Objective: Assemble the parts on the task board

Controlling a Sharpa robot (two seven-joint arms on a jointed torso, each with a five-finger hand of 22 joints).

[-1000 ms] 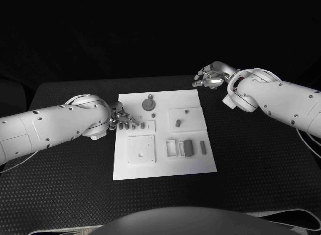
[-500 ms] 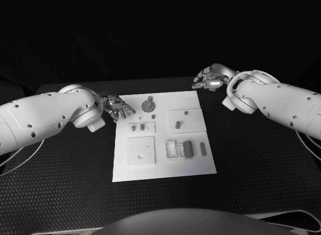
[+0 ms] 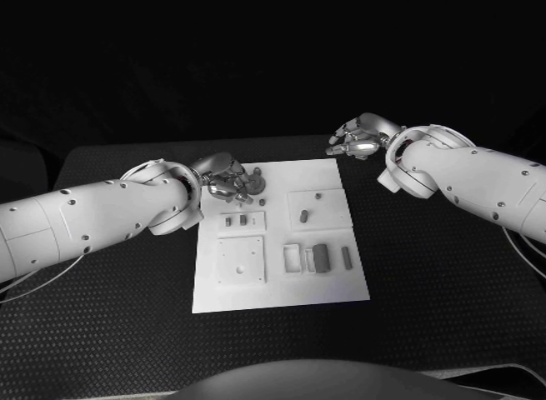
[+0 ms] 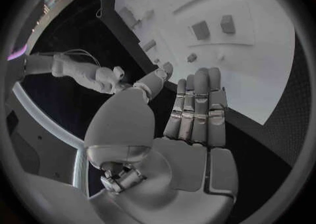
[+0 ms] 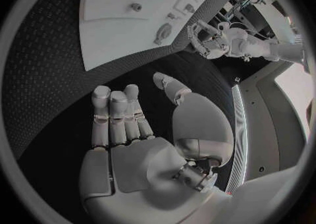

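- Centrally on the black table [image 3: 117, 317] lies the white task board [image 3: 333, 287], its long sides running near to far.
- Over the board's far left corner hangs the left hand [image 3: 228, 181], fingers close together and straight in the left wrist view [image 4: 196, 109], with nothing held.
- Just beside that hand, on the board's far left part, lies a round keyhole-shaped part [image 3: 253, 177]; whether the fingers touch it cannot be told.
- Off the board's far right corner, above the table, is the right hand [image 3: 358, 137]; the right wrist view shows its fingers [image 5: 117, 113] side by side and partly bent, empty.
- Nearer on the left, two small grey parts [image 3: 234, 221] stand in a long, narrow recess, and a square plate [image 3: 240, 257] sits nearer still.
- On the right half a short peg [image 3: 304, 214] stands in a square panel.
- Toward the near right, open trays and lying cylinders sit in a row.
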